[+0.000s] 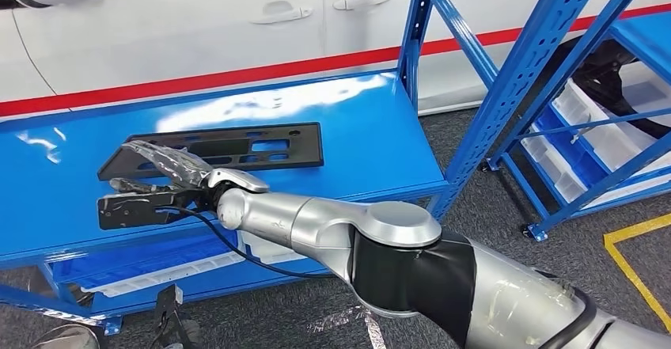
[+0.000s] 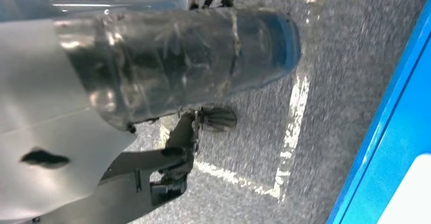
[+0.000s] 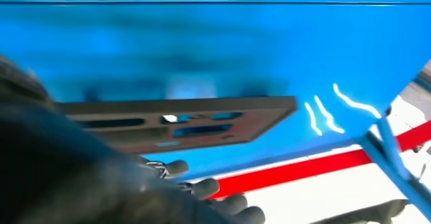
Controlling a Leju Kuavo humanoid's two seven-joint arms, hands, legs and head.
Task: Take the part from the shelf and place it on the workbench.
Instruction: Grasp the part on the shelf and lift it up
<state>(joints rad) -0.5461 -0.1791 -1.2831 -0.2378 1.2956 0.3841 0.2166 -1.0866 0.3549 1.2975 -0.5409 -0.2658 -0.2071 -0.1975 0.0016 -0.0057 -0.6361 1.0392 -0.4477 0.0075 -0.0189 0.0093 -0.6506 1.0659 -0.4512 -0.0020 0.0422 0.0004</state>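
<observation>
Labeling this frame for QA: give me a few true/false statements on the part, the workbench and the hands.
1. The black slotted plate lies flat on the blue workbench. True.
2. The right hand is at the plate's end. True.
3. The plate sits in a white bin. False: the white bins are on the neighbouring shelf, holding no plate.
4. The left hand rests on the workbench. False: it hangs above grey floor.
</observation>
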